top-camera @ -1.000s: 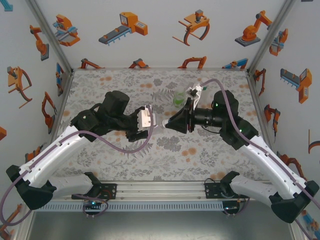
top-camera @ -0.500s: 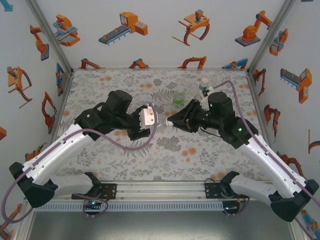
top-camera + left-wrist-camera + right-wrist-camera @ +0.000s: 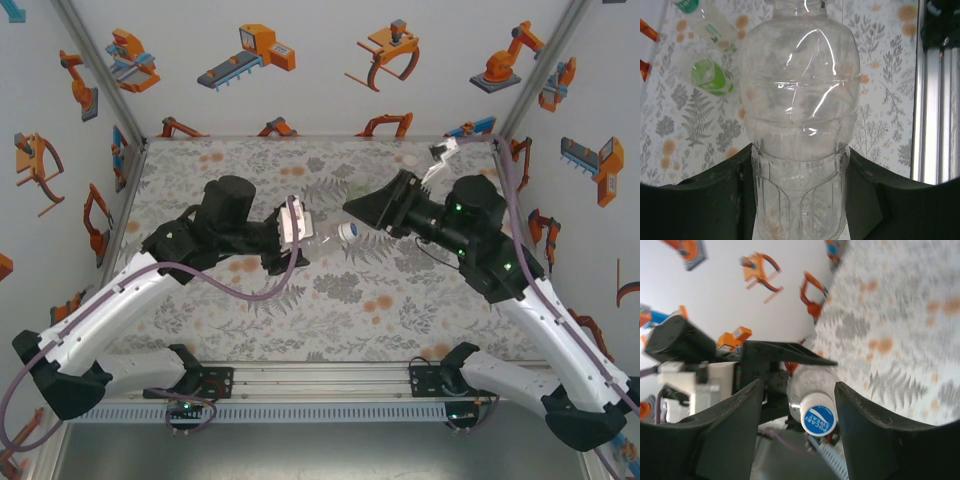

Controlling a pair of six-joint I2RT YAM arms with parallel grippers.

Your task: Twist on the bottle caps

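1. Cap and bottle: a white cap with blue print sits on the neck of the plain clear bottle. The bottle is held on its side above the middle of the floral table, cap end pointing at the right arm. Whether the cap is threaded home or only perched cannot be told.
2. Left gripper: it is clamped on the bottle's ribbed lower body, one finger on each flank.
3. Right gripper: its jaws stand wide. The fingers are clear of the cap, which lies beyond and below their tips, and the cap sits nearer the right-hand finger than the left.
4. Other bottles: on the table past the held one are a green-tinted bottle and a green-banded one topped by a green cap. How tight that cap is cannot be told.
5. Risks, as I judge them:
   - If the cap is only part-threaded, letting go now would leave it loose or cross-threaded.
   - Closing the right jaws off-centre would let one finger strike first. That would lever the neck sideways and twist the bottle in the left hold.
   - The thin wall may flex under the clamp, so the bottle could spin with the cap and the cap would not tighten.
   - A hard squeeze on so small a cap could pop it out from between the fingers.
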